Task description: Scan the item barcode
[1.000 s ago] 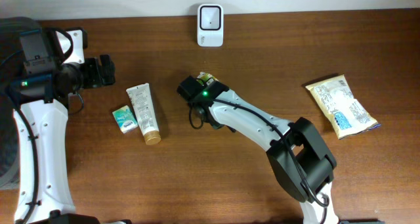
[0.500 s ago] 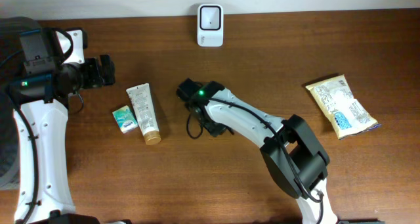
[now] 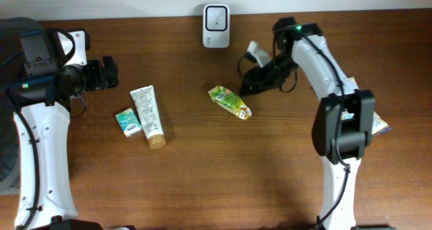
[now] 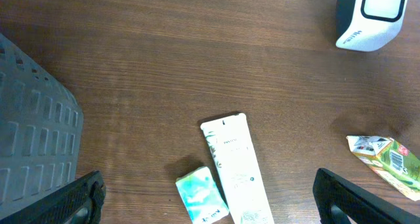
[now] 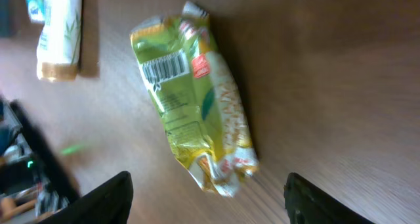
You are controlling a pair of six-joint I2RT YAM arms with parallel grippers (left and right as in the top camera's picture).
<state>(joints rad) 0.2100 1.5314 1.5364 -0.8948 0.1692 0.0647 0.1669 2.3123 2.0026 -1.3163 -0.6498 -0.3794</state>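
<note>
The green snack packet point(image 3: 229, 102) is laid flat at 6 o'clock from the scanner point(image 3: 216, 16), barcode point(image 5: 162, 69) upward, probably for reading. The right gripper point(image 3: 253, 81) at its 2 o'clock and the left gripper point(image 3: 108, 73) at 9 o'clock are held wide, empty.

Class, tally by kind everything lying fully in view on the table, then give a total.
Green snack packet: 1
Cream tube: 1
Small teal box: 1
White scanner: 1
Total: 4
</note>
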